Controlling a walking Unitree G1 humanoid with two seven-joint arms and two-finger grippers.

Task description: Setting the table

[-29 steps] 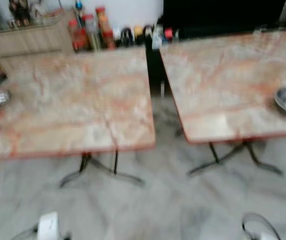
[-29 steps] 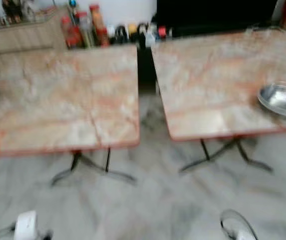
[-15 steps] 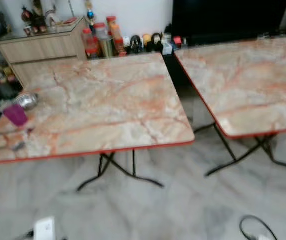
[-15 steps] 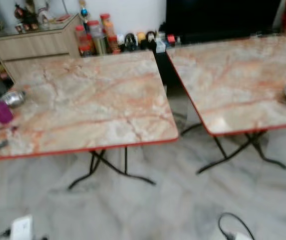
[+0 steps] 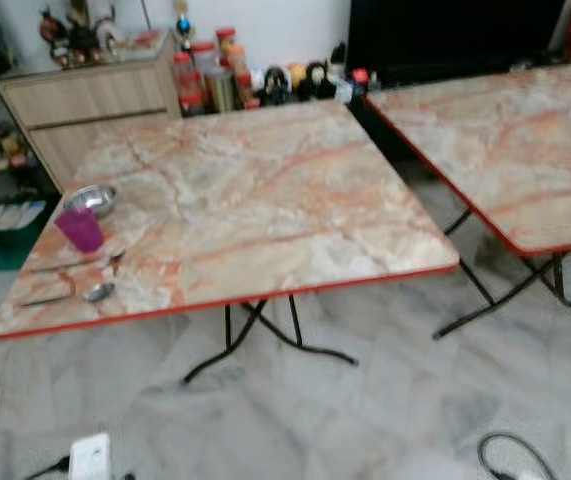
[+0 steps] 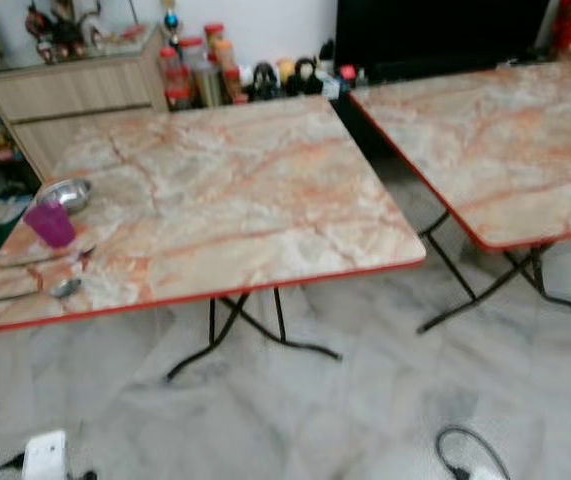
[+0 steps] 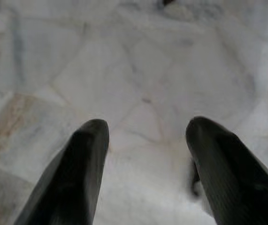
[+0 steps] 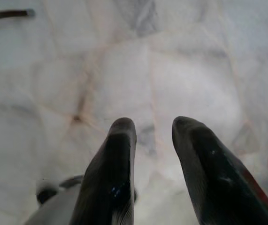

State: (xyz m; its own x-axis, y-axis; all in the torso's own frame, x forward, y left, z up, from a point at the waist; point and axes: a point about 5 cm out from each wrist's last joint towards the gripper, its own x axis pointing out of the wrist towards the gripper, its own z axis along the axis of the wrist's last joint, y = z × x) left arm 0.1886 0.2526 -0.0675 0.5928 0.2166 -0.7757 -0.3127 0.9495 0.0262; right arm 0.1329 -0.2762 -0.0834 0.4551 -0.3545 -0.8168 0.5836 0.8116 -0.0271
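A purple cup [image 5: 80,229] stands near the left end of the left marble table [image 5: 265,200]. Just behind the cup sits a small steel bowl [image 5: 90,199]. In front of it lie a spoon [image 5: 85,294] and another long utensil [image 5: 75,264], close to the table's front edge. Both arms hang low over the pale stone floor. In the left wrist view my left gripper [image 7: 145,129] is open with only floor between its fingers. In the right wrist view my right gripper [image 8: 153,126] is open with a narrower gap and holds nothing.
A second marble table [image 5: 525,150] stands to the right, across a narrow gap. Jars and bottles [image 5: 215,80] line the wall behind, beside a wooden cabinet [image 5: 85,100]. A green bin [image 5: 5,235] sits at far left. The white piece and black cable [image 5: 510,455] low in the picture are parts of my own arms.
The camera has swung left, so both tables slide right in the picture. The cup, bowl and utensils have come fully into view, and the right table's steel bowl has left it.
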